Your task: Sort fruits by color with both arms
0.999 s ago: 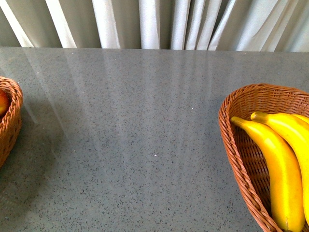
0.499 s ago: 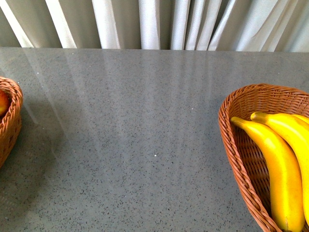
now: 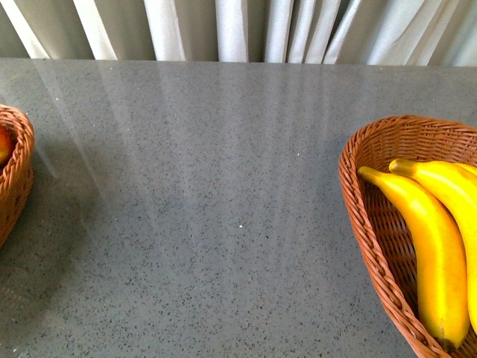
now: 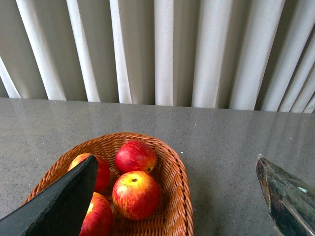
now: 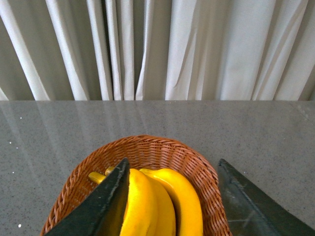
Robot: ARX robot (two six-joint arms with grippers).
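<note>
Front view – tabletop (image 3: 223, 201): you see grey speckled stone, w/ pale curtain (image 3: 238, 30) behind its far edge.
Front view – right basket (image 3: 373, 216): brown wicker at the right edge, cut off by the frame. At least three bananas (image 3: 428, 246) lie in it side by side, stems toward the curtain, brown tip of the nearer one toward you.
Front view – left basket (image 3: 16, 164): wicker at the left edge, mostly out of frame. You see a sliver of red fruit (image 3: 4, 145) inside it.
Front view – arms: neither shows here.
Left wrist view – left tool (image 4: 174, 196): you see two dark fingers (image 4: 59, 206) at opposite sides of the frame, wide apart, nothing between them.
Left wrist view – apple basket (image 4: 179, 187): sits on the tabletop below the tool. Four red apples (image 4: 136, 194) w/ yellowish streaks lie in it, touching each other; one finger covers part of two.
Right wrist view – right tool (image 5: 172, 196): fingers (image 5: 106, 206) spread apart, nothing clamped.
Right wrist view – banana basket (image 5: 162, 150): you see it directly below the tool, yellow bananas (image 5: 182, 199) lying in it; exact count can't be told from this view, at least three. One finger overlaps the nearest banana.
</note>
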